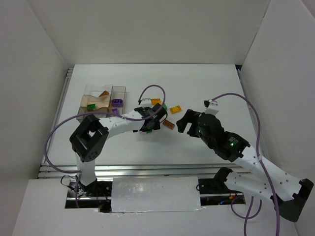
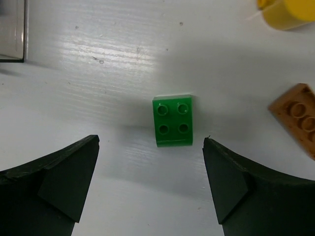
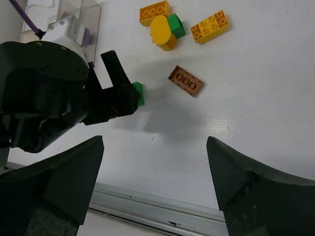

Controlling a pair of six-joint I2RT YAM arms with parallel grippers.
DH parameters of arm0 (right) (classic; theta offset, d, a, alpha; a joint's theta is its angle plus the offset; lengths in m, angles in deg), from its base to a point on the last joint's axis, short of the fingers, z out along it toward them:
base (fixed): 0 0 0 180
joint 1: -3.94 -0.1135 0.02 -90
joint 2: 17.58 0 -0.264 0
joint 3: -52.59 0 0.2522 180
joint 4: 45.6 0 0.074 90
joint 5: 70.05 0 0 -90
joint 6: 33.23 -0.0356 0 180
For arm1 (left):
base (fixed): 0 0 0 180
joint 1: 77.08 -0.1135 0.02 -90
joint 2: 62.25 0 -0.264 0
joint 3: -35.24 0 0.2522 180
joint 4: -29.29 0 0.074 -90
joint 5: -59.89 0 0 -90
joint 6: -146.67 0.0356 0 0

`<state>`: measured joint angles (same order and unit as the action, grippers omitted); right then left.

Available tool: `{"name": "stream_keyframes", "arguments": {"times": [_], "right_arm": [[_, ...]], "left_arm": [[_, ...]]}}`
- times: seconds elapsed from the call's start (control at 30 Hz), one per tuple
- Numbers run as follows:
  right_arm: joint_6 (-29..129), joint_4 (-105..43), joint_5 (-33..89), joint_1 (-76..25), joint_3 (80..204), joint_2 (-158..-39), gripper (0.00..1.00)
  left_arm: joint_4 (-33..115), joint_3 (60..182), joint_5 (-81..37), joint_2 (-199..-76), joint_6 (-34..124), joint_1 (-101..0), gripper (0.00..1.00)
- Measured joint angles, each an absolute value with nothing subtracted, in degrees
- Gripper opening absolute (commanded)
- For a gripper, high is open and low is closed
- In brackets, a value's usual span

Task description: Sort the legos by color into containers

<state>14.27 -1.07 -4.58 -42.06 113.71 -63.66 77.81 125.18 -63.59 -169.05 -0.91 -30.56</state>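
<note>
Far left, clear bins with orange and purple pieces inside. Right of them, near mid-table, left gripper spread wide and empty, aimed down at a green brick lying flat between its fingers, just ahead of the tips. Glossy, nearly square, four studs up, edges roughly square to the grip. Brown brick and yellow pieces close on the right. Further right, right gripper likewise spread, farther off
</note>
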Motion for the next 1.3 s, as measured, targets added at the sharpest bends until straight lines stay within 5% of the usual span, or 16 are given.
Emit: {"name": "stream_keyframes", "arguments": {"times": [0.2,0.43,0.53,0.57,0.67,0.93,1.1,1.3], "right_arm": [[14.7,-0.9,-3.1,-42.1,113.7,-63.4,0.92],[15.0,-1.2,-0.8,-42.1,113.5,-63.4,0.92],[15.2,-1.7,-0.2,-42.1,112.9,-63.1,0.92],[15.3,-1.7,-0.1,-42.1,112.6,-62.9,0.92],[15.3,-1.8,0.3,-42.1,111.6,-62.1,0.92],[15.6,-2.8,0.8,-42.1,110.8,-61.5,0.91],[15.7,-5.8,2.0,-42.0,109.5,-62.5,0.92],[15.7,-9.0,3.4,-42.0,108.3,-66.5,0.92]], "left_arm": [[75.7,123.3,-61.7,-170.1,-0.7,-31.0,0.96],[70.5,122.3,-59.7,-172.1,-0.8,-31.5,0.76],[67.8,120.4,-59.2,-172.3,-0.8,-32.1,0.51],[67.2,120.0,-59.2,-172.2,-0.8,-32.4,0.3],[65.7,118.9,-58.8,-171.1,-0.5,-33.3,0.02],[70.1,115.6,-60.3,-156.0,-1.4,-38.0,0.0],[67.6,115.5,-62.8,-140.0,-5.8,-55.9,0.0],[61.4,113.9,-64.3,-141.1,-8.3,-68.7,0.02]]}}
